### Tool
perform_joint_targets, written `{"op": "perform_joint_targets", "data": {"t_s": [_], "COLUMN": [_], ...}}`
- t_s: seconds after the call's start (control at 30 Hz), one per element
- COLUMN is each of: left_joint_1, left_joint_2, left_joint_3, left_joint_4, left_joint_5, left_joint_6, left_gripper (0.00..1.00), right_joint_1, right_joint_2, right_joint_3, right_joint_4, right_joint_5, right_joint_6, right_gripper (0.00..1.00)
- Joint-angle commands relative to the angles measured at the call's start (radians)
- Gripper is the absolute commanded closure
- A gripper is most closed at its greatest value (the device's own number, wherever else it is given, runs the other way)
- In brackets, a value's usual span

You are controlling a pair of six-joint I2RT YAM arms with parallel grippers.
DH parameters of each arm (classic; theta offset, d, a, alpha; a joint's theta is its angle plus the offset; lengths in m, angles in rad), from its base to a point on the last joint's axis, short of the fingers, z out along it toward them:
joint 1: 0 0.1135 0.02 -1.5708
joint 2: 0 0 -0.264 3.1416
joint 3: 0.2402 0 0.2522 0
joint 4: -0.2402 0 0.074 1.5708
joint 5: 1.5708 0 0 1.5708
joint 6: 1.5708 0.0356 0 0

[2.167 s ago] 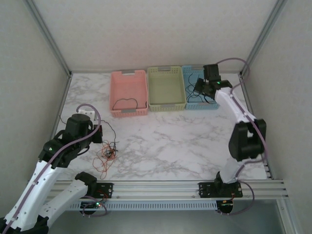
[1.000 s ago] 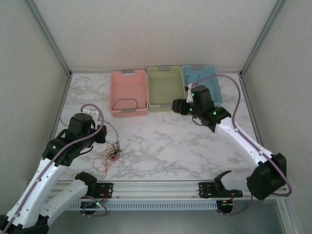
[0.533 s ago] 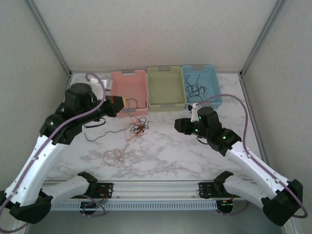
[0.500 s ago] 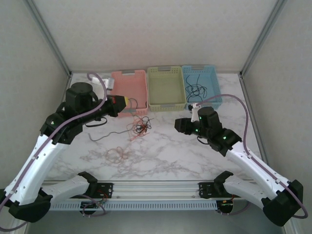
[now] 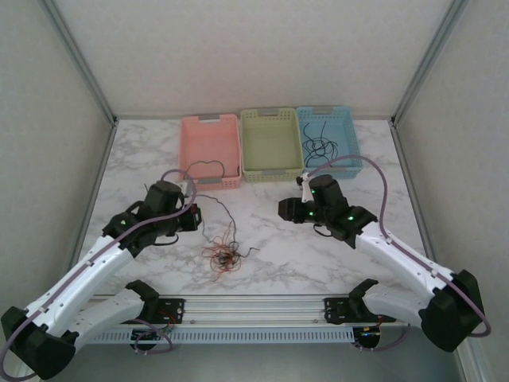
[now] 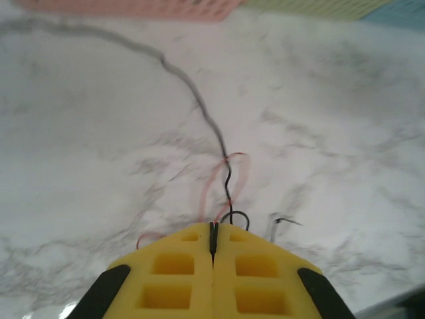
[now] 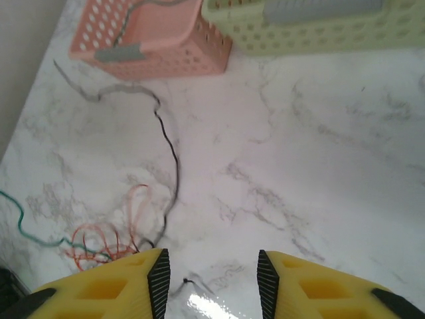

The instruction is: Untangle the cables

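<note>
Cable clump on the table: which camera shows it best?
Top external: the whole clump lies in sight between the arms. Right wrist catches its orange loops at lower left; left wrist shows one black strand on the table beyond the left gripper.

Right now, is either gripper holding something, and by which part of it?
The left gripper is shut on the thin dark green cable; which part of its length, I cannot tell. The right gripper is open and holds nothing.

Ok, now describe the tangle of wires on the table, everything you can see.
The tangle of wires is a small loose clump of very thin orange-red loops mixed with black strands, lying on the marble table near its front edge. A dark green strand trails off it. One long black strand runs away towards the pink basket; it lies on the table, not in the shut left gripper.
</note>
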Motion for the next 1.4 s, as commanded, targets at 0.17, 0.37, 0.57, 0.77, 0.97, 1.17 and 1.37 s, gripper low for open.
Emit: {"op": "perform_joint_targets", "data": {"t_s": [0.17,0.37,0.57,0.77,0.97,1.17,1.37], "left_joint_1": [0.012,0.012,0.012,0.012,0.012,0.012,0.012], "left_joint_2": [-0.035,-0.036,-0.036,-0.036,-0.035,-0.035,-0.032], "left_joint_3": [-0.08,-0.082,-0.083,-0.082,-0.082,-0.081,-0.078], "left_joint_4": [0.062,0.065,0.066,0.068,0.069,0.069,0.069], "left_joint_5": [-0.034,-0.04,-0.038,-0.037,-0.036,-0.035,-0.038], "left_joint_6": [-0.051,-0.053,-0.054,-0.053,-0.051,-0.047,-0.043], "left_gripper": [1.0,1.0,1.0,1.0,1.0,1.0,1.0], "right_joint_1": [0.179,0.299,0.345,0.376,0.388,0.399,0.416], "right_joint_2": [0.208,0.358,0.466,0.517,0.548,0.611,0.644], "right_joint_3": [0.037,0.101,0.164,0.223,0.247,0.285,0.302], "right_joint_4": [0.104,0.156,0.204,0.179,0.177,0.164,0.156], "right_joint_5": [-0.085,-0.101,-0.152,-0.212,-0.216,-0.22,-0.237], "right_joint_6": [-0.004,0.006,0.004,-0.045,-0.05,-0.064,-0.076], "right_gripper": [0.65,0.66,0.58,0.58,0.62,0.6,0.64]}}
